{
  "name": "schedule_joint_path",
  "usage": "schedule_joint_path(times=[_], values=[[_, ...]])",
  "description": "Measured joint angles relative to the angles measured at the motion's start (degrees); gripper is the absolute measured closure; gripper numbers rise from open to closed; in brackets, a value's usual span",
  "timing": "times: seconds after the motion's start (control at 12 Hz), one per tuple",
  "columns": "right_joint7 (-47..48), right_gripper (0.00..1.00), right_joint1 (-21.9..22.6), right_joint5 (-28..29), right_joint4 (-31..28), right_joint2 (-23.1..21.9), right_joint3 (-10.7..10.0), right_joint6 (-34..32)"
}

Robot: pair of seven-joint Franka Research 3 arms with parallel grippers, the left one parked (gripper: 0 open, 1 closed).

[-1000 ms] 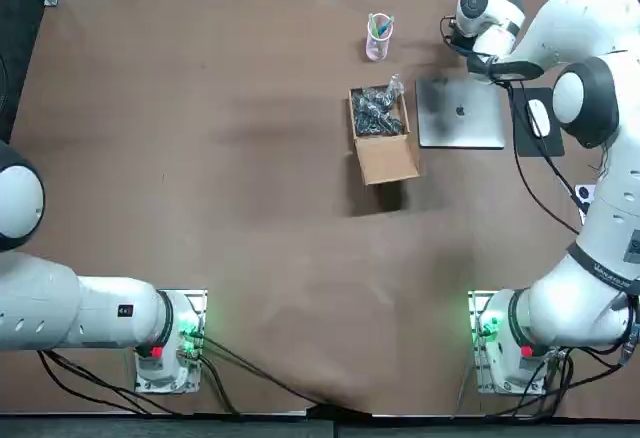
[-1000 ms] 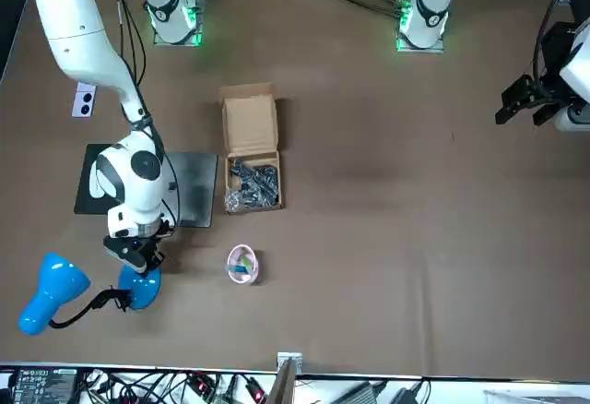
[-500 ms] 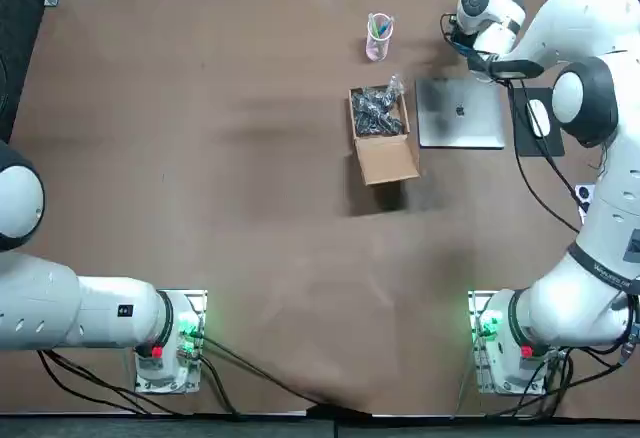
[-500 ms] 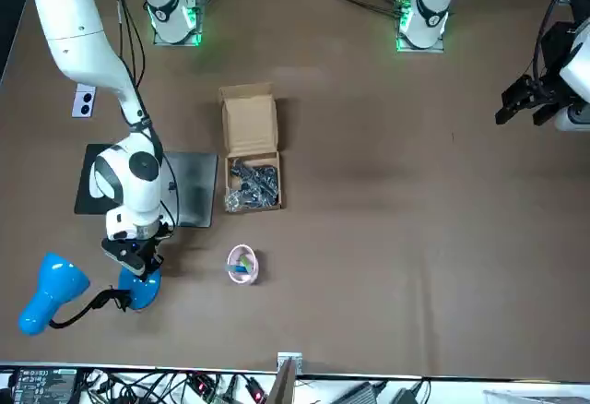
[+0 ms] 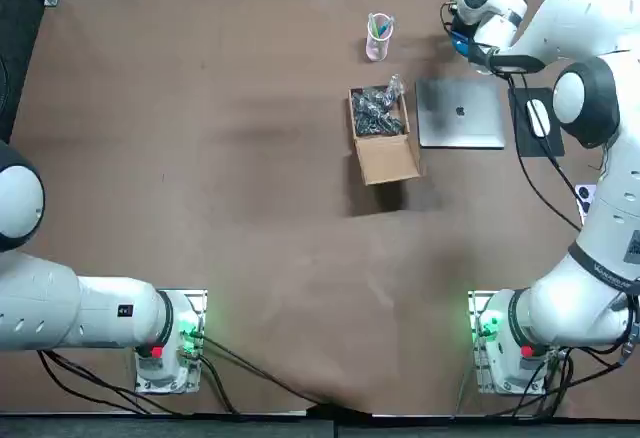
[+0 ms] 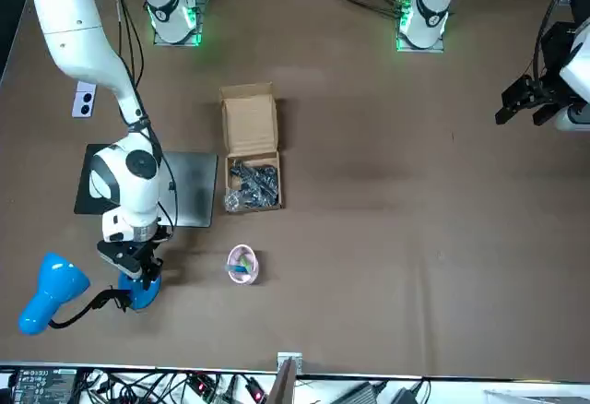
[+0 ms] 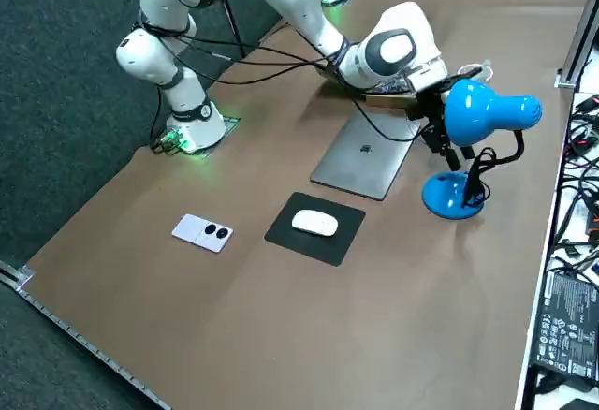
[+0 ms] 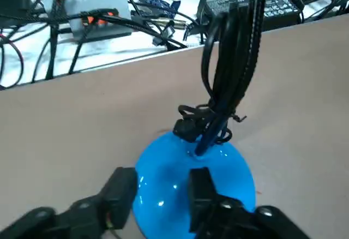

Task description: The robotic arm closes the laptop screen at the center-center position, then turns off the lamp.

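The silver laptop (image 5: 460,113) (image 7: 365,153) lies with its lid down flat on the table, logo upward. Just beyond it stands the blue lamp, its round base (image 8: 196,181) (image 6: 140,291) on the table and its head (image 7: 487,115) (image 6: 51,295) on a black gooseneck. My right gripper (image 8: 162,192) (image 6: 138,266) (image 7: 440,134) hangs low over the near rim of that base, past the laptop's far edge. Its two black fingers (image 8: 122,190) stand apart, open, with only the base's surface below them. A black cable bundle rises from the base's edge.
A cardboard box (image 5: 380,133) holding black parts sits beside the laptop. A pink cup (image 5: 379,36) (image 6: 242,264) stands near the lamp. A white mouse (image 7: 315,225) rests on a black pad, with a white switch plate (image 7: 204,232) farther out. Cables and electronics crowd the table's far edge.
My right gripper has shifted only slightly, staying over the lamp base. The laptop, lamp and box stayed put.
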Motion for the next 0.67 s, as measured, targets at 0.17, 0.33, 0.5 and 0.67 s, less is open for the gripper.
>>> schedule_joint_path(times=[0.17, 0.33, 0.5, 0.67], values=[[0.0, 0.25, 0.1, 0.0, -0.1, -0.7, 0.2, 0.0], [0.0, 0.02, 0.2, 0.0, -1.0, -1.9, 0.4, -0.1], [0.0, 0.00, 0.2, 0.0, -3.2, -3.7, 1.0, -0.2], [0.1, 0.00, 0.2, 0.0, -8.0, -6.8, 3.1, -0.9]])
